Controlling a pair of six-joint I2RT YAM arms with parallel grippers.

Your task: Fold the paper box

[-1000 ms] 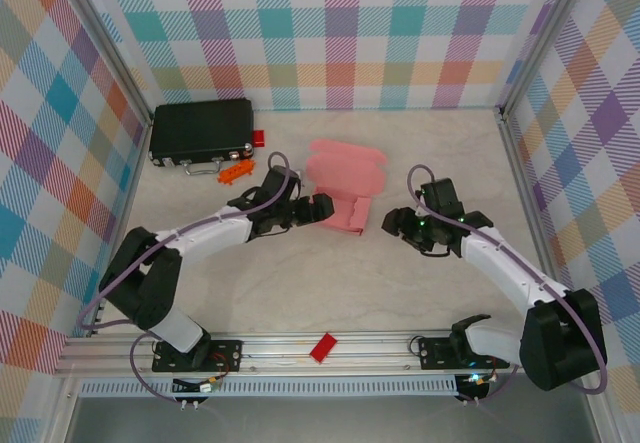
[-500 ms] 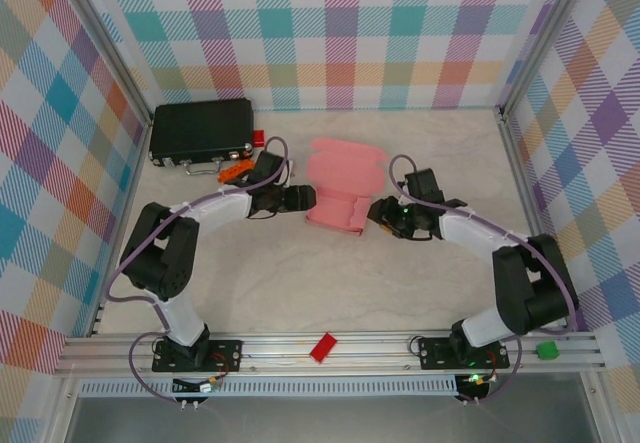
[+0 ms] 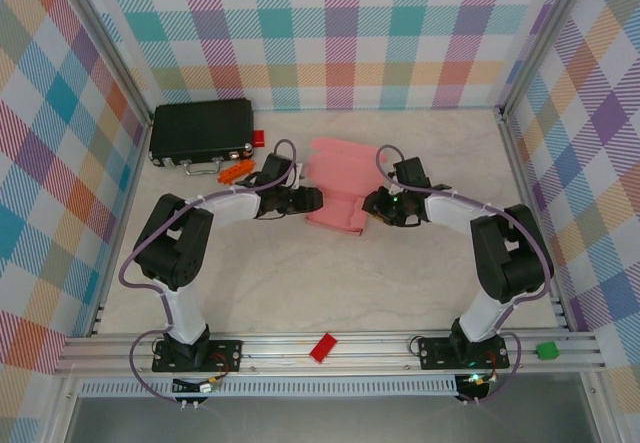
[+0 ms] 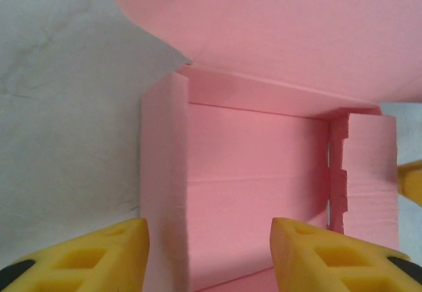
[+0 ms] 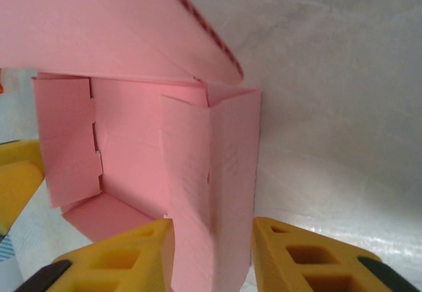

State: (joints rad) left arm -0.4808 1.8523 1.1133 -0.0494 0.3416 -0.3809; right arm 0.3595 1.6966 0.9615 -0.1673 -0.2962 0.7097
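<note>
The paper box [image 3: 340,168] is pale pink card, partly raised, with its lid flap lying open toward the far side. My left gripper [image 3: 313,200] is at its left side and my right gripper [image 3: 370,203] at its right. In the left wrist view the box [image 4: 257,173] shows its inside. The left gripper [image 4: 210,252] stands open astride the left wall, one finger outside, the other well inside. In the right wrist view the right gripper [image 5: 212,252] is closing on the doubled right wall of the box [image 5: 132,147], its fingers astride it.
A black case [image 3: 200,131] lies at the back left with a small red block [image 3: 259,138] and an orange piece [image 3: 235,171] beside it. A red piece [image 3: 323,347] and a green block [image 3: 546,350] sit on the front rail. Checked walls enclose three sides.
Both arms have reached in to the box from either side. Both pairs of jaws have narrowed, the right pair coming onto the right wall.
</note>
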